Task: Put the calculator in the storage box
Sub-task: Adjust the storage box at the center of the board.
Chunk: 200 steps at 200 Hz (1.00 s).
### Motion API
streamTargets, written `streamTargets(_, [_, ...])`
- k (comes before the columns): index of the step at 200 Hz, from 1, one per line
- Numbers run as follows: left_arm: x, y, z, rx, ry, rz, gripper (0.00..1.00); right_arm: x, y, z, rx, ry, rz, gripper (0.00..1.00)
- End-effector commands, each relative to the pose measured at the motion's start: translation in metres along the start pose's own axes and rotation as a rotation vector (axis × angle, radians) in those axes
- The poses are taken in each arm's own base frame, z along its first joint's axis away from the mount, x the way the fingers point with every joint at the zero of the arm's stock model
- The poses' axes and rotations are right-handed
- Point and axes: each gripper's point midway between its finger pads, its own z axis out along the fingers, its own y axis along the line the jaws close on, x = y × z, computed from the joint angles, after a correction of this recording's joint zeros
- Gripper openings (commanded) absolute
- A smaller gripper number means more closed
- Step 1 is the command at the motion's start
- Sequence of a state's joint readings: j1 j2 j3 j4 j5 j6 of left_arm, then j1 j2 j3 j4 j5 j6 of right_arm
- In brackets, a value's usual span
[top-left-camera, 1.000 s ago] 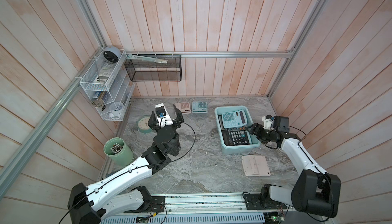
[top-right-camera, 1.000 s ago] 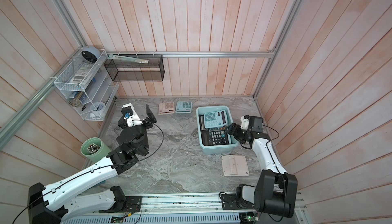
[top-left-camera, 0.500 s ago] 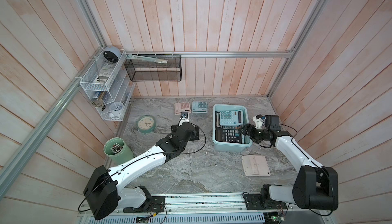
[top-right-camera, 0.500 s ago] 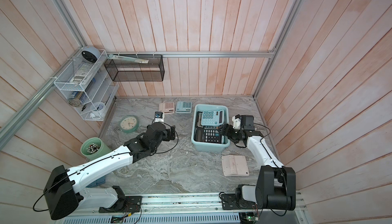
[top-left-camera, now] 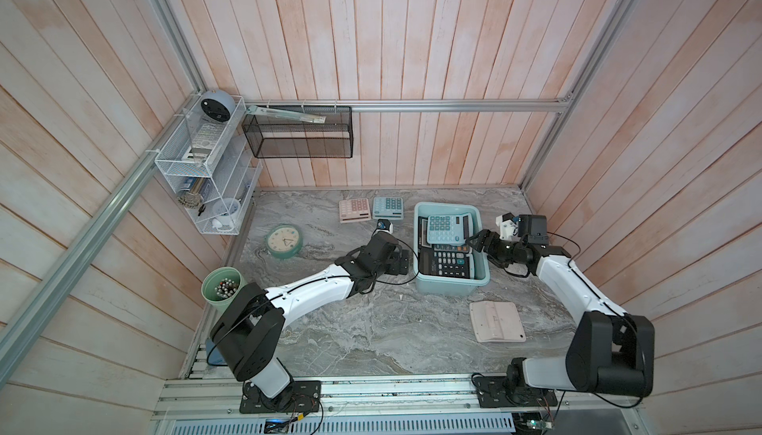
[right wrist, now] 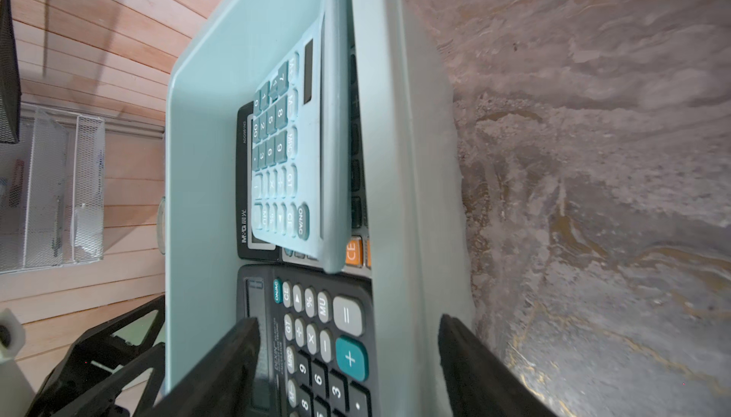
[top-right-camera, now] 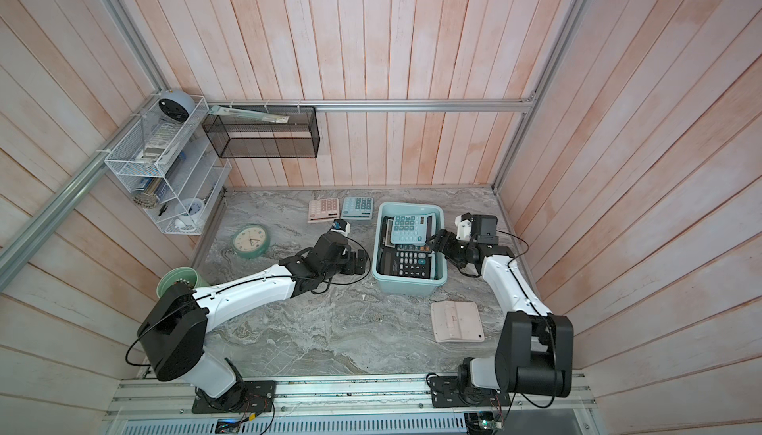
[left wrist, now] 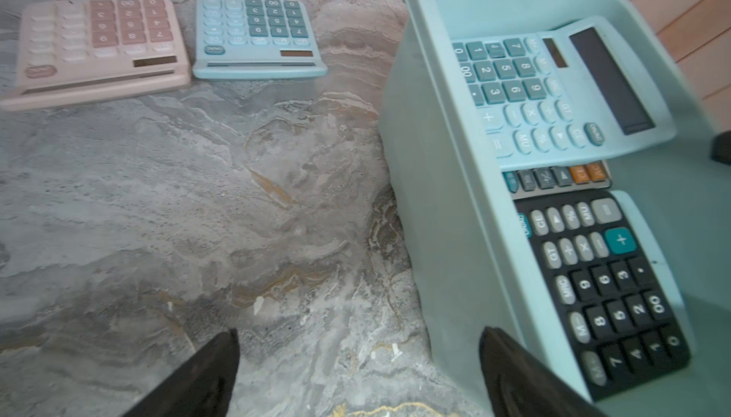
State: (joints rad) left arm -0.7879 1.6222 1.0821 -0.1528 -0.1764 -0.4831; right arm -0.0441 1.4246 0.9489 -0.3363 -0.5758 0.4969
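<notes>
Calculator, pink (top-left-camera: 353, 210), flat on surface (top-left-camera: 371, 330) by back wall, near storage box (top-left-camera: 447, 288), w/ teal twin (top-left-camera: 387, 207); three others (top-left-camera: 445, 264) already inside.
Prob. light, stiff, slick plastic: pinch across side edges. Left gripper (left wrist: 360, 336) wide open; right gripper (right wrist: 348, 318) open astride box wall.

The left pincer (left wrist: 358, 332) stands wide open and empty over the grey marbled desk (left wrist: 178, 197). At its one o'clock is the pale teal plastic storage box (left wrist: 435, 197), where a pale teal calculator (left wrist: 553, 91) lies tilted over a black grey-keyed calculator (left wrist: 605, 292). At eleven o'clock a pink calculator (left wrist: 99, 43) and a second pale teal calculator (left wrist: 257, 35) lie side by side.
</notes>
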Motion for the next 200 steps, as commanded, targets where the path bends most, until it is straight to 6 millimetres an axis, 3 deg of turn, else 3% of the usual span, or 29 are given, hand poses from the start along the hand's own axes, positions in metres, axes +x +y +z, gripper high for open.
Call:
streamTargets(1, [-0.012,-0.018,0.001,0.087,-0.017,-0.045,1.0,0.001,0.026,0.014,-0.093,0.063,-0.035,0.77])
streamTargets(22, [-0.009,-0.02,-0.002,0.112,-0.017,-0.072,1.0,0.006,0.04,0.021,-0.123,0.084,-0.07,0.77])
streamTargets(42, [-0.004,-0.015,-0.009,0.105,-0.017,-0.091,1.0,0.003,0.033,0.015,-0.09,0.045,-0.05,0.78])
streamTargets(64, [0.006,-0.004,-0.017,0.076,-0.011,-0.114,1.0,-0.007,0.013,-0.008,-0.036,-0.032,0.019,0.81])
streamTargets(105, [0.021,0.018,-0.039,0.014,-0.026,-0.164,1.0,-0.009,-0.028,-0.06,0.048,-0.178,0.172,0.98])
streamTargets(130, [0.028,0.025,-0.056,-0.006,-0.046,-0.188,1.0,0.007,-0.07,-0.089,0.286,-0.257,0.265,0.98])
streamTargets(161, [0.045,0.021,-0.07,0.01,-0.051,-0.204,1.0,0.035,-0.108,-0.118,0.496,-0.313,0.348,0.98])
streamTargets(200, [0.064,0.019,-0.074,0.037,-0.044,-0.252,1.0,0.069,-0.145,-0.126,0.621,-0.338,0.449,0.88])
